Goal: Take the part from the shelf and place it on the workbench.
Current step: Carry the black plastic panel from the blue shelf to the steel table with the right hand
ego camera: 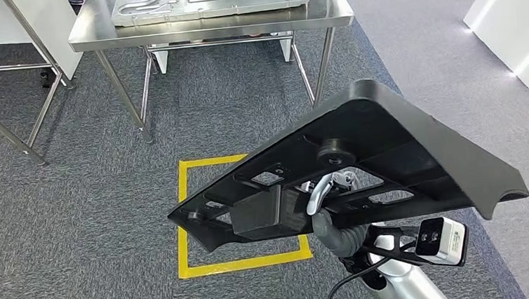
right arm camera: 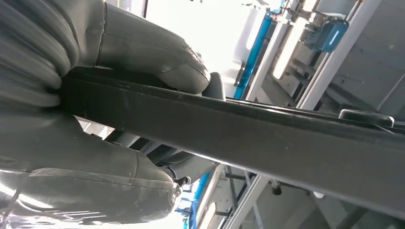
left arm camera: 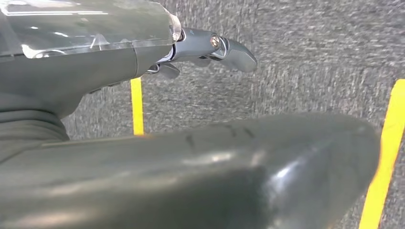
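Black moulded plastic, ribbed on its underside, makes up the part [ego camera: 361, 160], which the head view shows carried tilted in the air above the grey carpet and a yellow floor square [ego camera: 241, 211]. The right hand [ego camera: 328, 201] reaches up under it from below, fingers into its ribbing. Ahead stands the steel surface [ego camera: 204, 28], a grey metal panel [ego camera: 209, 0] already lying on it. I judge this the carrying step: the next move calls for closing on the surface and lowering the part flat beside that panel.

From the left wrist, the left hand [left arm camera: 210, 47] hangs over the carpet, fingers apart, nothing in it.

From the right wrist, the right hand's thumb [right arm camera: 157, 57] and fingers [right arm camera: 86, 191] clamp the part's edge [right arm camera: 248, 138] between them.
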`<move>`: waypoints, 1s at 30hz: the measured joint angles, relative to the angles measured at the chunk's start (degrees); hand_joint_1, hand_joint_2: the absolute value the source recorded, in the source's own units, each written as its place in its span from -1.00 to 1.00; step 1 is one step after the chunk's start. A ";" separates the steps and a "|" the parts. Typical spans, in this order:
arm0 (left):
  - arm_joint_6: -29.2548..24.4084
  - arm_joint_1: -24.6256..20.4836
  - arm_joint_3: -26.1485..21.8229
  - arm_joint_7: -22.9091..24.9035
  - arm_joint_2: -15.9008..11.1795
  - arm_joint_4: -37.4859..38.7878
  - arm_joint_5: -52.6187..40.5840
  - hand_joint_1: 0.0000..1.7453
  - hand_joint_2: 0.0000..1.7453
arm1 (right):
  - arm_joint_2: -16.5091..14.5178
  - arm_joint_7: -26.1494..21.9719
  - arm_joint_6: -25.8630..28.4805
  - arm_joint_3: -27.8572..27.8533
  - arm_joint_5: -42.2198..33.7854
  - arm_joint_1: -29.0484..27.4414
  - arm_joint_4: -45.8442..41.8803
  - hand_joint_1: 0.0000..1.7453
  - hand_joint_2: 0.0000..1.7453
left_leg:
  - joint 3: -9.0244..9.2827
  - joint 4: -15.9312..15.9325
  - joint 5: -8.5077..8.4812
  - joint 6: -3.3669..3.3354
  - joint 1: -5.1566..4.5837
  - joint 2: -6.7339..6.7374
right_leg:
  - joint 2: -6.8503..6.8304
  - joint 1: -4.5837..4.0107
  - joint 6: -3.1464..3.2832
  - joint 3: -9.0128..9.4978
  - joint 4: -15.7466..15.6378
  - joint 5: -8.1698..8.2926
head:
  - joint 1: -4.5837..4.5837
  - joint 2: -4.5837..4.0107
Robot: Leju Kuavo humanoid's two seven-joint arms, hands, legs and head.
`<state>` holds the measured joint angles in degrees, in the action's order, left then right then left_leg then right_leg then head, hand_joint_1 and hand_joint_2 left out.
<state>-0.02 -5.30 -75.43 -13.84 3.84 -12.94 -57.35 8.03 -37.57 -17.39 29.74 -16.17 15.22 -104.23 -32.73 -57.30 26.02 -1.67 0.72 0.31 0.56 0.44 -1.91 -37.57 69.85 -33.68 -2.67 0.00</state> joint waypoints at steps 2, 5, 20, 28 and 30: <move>0.00 0.02 0.00 0.01 -0.01 0.00 0.01 -1.00 -1.00 | 0.03 0.00 0.01 0.01 -0.27 -0.02 0.09 1.00 1.00 | 0.39 -0.02 0.40 -0.07 -0.07 0.04 | -0.11 0.16 -0.19 -3.59 4.88 -0.35 | 0.00 0.00; 0.02 0.06 0.00 0.02 -0.02 0.00 0.02 -1.00 -1.00 | 0.10 0.00 -0.02 0.01 -0.71 0.07 0.13 1.00 1.00 | 1.61 0.00 1.26 0.20 -0.10 0.00 | -0.37 0.16 0.35 -0.92 -3.48 6.51 | 0.01 0.00; 0.31 0.10 0.02 0.00 -0.55 -0.02 0.13 -1.00 -1.00 | 1.10 0.07 0.03 0.10 -4.13 2.45 1.04 1.00 1.00 | -5.46 -10.35 2.35 3.07 0.06 0.10 | 0.03 0.04 2.86 5.89 -12.77 7.07 | -0.04 0.00; 0.58 -0.06 0.01 0.09 -0.72 -0.02 0.15 -1.00 -1.00 | 1.40 0.14 0.94 0.51 -4.87 4.17 1.31 1.00 1.00 | -1.27 -0.52 -0.77 0.54 -0.03 -0.10 | 0.11 -0.13 0.36 5.49 -10.08 4.34 | -0.03 0.00; 0.67 -0.13 0.02 0.09 -0.73 -0.02 0.16 -1.00 -1.00 | 1.44 0.16 1.12 0.69 -4.90 4.47 1.32 1.00 1.00 | -1.05 -0.41 -0.55 0.14 0.01 -0.05 | -0.11 0.03 -0.12 1.73 -3.22 1.37 | -0.02 0.00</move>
<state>0.65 -5.43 -75.41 -13.75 3.11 -12.96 -57.18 9.47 -37.41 -16.27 30.44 -21.07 19.69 -102.91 -33.78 -57.71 25.47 -1.53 0.73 0.26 0.45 0.47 -2.02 -35.84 66.63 -32.31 -2.69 0.00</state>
